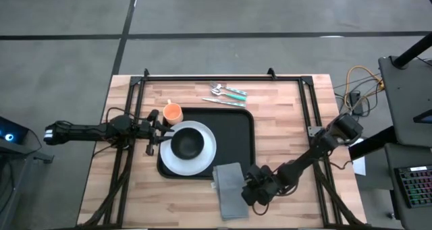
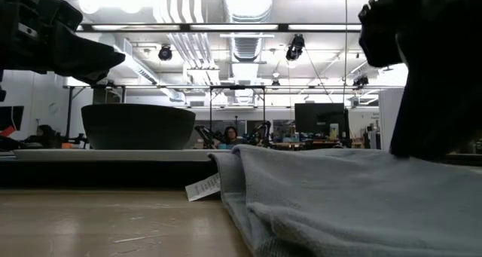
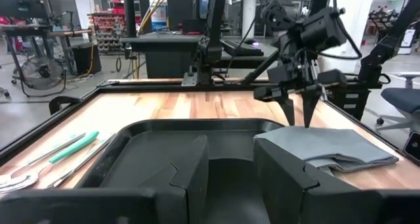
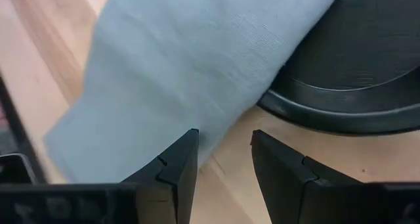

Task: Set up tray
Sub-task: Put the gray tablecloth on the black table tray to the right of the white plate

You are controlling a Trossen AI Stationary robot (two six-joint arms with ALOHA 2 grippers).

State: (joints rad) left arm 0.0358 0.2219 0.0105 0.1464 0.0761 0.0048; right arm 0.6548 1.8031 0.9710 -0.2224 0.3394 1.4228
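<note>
Right tool [image 1: 251, 189] released beside grey napkin [image 1: 228, 188], near tray [image 1: 239, 132] corner; left tool [image 1: 156, 131] released at tray's edge

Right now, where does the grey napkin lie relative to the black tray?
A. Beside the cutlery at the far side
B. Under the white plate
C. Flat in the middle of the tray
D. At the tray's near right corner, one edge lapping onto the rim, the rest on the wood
D: in the high view the grey napkin overlaps the near right corner of the black tray, mostly resting on the wooden table.
</note>
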